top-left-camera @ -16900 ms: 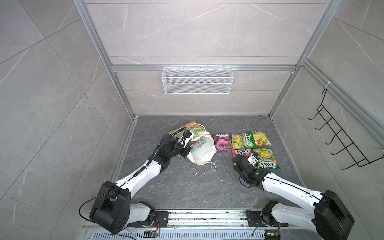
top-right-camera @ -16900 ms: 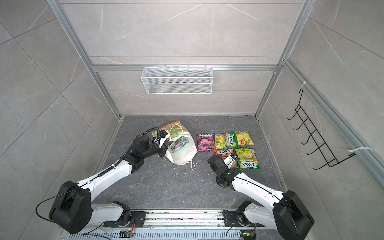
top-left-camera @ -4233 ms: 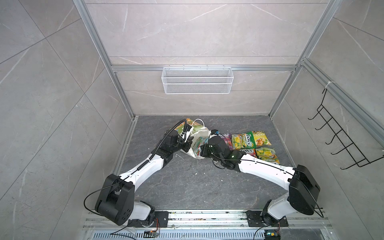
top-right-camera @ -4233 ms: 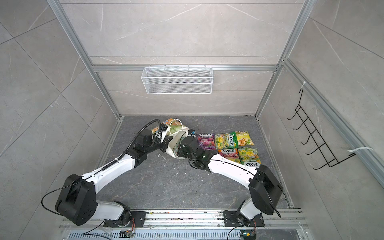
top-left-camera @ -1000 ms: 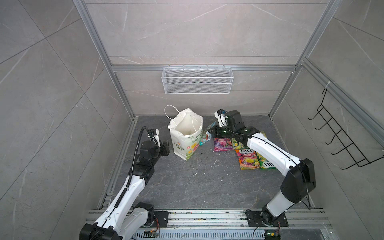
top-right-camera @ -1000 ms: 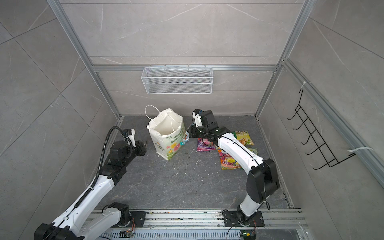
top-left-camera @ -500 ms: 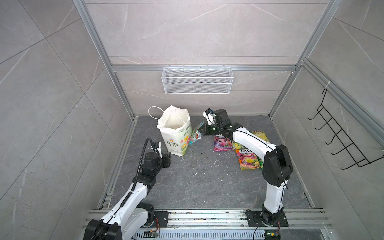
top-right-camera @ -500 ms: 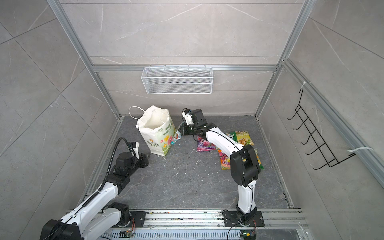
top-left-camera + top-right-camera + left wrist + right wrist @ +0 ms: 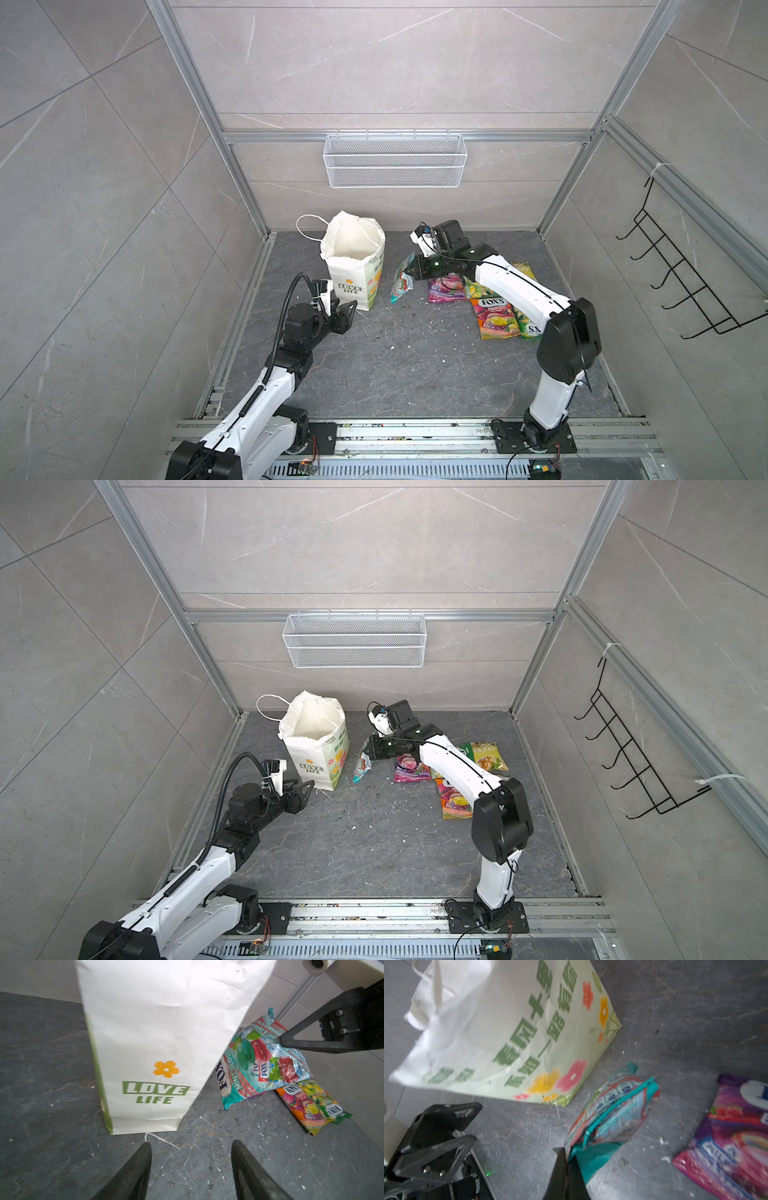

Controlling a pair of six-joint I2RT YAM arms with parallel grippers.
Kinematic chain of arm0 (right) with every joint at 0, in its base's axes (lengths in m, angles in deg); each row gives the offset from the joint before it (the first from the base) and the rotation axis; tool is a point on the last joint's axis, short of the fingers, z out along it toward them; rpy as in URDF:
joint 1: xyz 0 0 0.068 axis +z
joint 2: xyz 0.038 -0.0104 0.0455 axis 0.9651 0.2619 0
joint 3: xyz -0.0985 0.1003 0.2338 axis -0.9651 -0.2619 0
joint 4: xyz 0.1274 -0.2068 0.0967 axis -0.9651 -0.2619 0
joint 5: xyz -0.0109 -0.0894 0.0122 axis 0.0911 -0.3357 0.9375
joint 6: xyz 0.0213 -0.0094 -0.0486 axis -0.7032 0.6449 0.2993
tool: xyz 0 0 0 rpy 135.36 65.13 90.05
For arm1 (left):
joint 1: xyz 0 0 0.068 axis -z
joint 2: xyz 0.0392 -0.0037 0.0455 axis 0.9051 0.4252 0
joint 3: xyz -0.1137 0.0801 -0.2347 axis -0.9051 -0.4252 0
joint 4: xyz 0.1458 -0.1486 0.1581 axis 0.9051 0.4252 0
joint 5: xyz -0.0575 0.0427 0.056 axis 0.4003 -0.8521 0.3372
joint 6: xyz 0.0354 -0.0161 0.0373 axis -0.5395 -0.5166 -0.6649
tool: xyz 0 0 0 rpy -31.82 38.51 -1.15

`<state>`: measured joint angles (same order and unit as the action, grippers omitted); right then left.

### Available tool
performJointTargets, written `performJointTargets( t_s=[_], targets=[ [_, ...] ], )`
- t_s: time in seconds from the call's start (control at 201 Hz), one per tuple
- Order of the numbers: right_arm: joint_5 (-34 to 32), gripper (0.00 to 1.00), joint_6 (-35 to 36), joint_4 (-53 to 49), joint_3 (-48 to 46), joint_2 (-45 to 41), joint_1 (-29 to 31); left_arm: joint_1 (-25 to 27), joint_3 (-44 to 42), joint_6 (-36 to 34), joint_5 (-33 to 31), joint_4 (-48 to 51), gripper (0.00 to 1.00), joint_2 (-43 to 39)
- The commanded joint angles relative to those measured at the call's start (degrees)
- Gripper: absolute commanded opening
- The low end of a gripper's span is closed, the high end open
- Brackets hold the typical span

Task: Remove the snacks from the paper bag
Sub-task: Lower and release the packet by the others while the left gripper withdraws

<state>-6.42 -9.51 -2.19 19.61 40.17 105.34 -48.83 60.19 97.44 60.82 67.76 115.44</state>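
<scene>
- One pouch in hand. Right jaws are pressed together on the top seam of the teal-red pouch (image 9: 612,1118), which hangs crumpled below them. Its low corner hangs clear of the tabletop (image 9: 415,365).
- Left side?
- Left jaws spread, nothing between them. They sit well above the tabletop, aimed at the paper bag (image 9: 145,1043), just short of it and not touching.
- Bag state?
- Upright, mouth open, just past the right jaws' tips, with the held pouch between jaws and bag. From above the inside reads plain white and no pouch shows. The very bottom isn't fully in sight.
- Rest of the snacks?
- Behind the right jaws, under that forearm. Purple pouch (image 9: 449,293) is nearest, then the orange pouch (image 9: 494,318) and yellow-green pouch (image 9: 488,756), flat and overlapping. The arm may hide more.
- Which step?
- My read: last pouch is out and headed for the pile. Task is nearly done.
- Next move?
- Swing the right jaws back from the bag, lower until the pouch lies flat beside the purple pouch, then spread. It's a thin pinch on glossy film, so it may slip or drag a corner. Left only needs to steady the bag if it tips.
</scene>
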Motion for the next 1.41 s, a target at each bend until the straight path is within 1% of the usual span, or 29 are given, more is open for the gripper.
performJointTargets(
  t_s=[0.0,0.105,0.209,0.309,0.393,0.557,0.662,0.781,0.996,1.185,1.269,1.354,1.409],
  targets=[
    [0.69,0.0,3.46,-5.84,-4.09,-7.08,1.01,2.55,-0.15,-2.31,7.1,-3.77,0.64,0.57],
    [0.33,0.0,5.95,-9.23,-8.67,-10.39,1.11,5.86,-0.8,-3.39,6.09,-3.24,0.66,0.47],
    [-0.81,0.0,6.86,-11.1,-11.72,-11.87,1.12,7.48,-0.93,-3.75,4.79,-3.35,0.66,1.65],
    [-2.07,0.0,7.04,-9.91,-13.62,-11.7,1.32,8.66,-0.5,-3.8,4.86,-4.95,0.66,4.02],
    [-2.0,0.0,7.7,-9.28,-13.65,-10.32,1.48,9.85,1.23,-4.96,5.65,-4.31,0.66,6.08],
    [-0.81,0.0,7.7,-6.06,-14.8,-9.97,1.68,10.27,2.28,-4.63,3.47,-4.81,0.67,5.99],
    [-1.2,0.0,8.68,-4.94,-16.05,-10.01,1.57,10.27,2.02,-5.19,2.66,-4.65,0.67,5.34],
    [-2.36,0.0,9.45,-6.41,-16.38,-8.29,1.56,10.27,2.22,-5.91,1.4,-4.48,0.67,5.85],
    [-9.46,0.0,8.28,-9.08,-18.35,-8.5,0.42,10.25,3.11,-5.86,1.43,-3.76,0.66,7.13],
    [-15.74,0.0,8.01,-17.02,-16.71,-7.77,0.09,10.27,3.73,-5.34,1.45,-3.95,0.66,8.21],
    [-19.12,0.02,8.06,-19.58,-16.38,-7.31,0.02,10.3,3.58,-5.08,1.49,-4.72,0.66,8.72],
    [-23.4,0.02,7.23,-21.63,-15.8,-6.38,-0.1,10.33,3.61,-4.96,1.74,-5.36,0.66,9.5],
    [-24.84,0.01,6.41,-22.25,-15.71,-5.68,-0.32,10.35,3.79,-4.86,1.92,-5.61,0.66,9.86]
  ],
)
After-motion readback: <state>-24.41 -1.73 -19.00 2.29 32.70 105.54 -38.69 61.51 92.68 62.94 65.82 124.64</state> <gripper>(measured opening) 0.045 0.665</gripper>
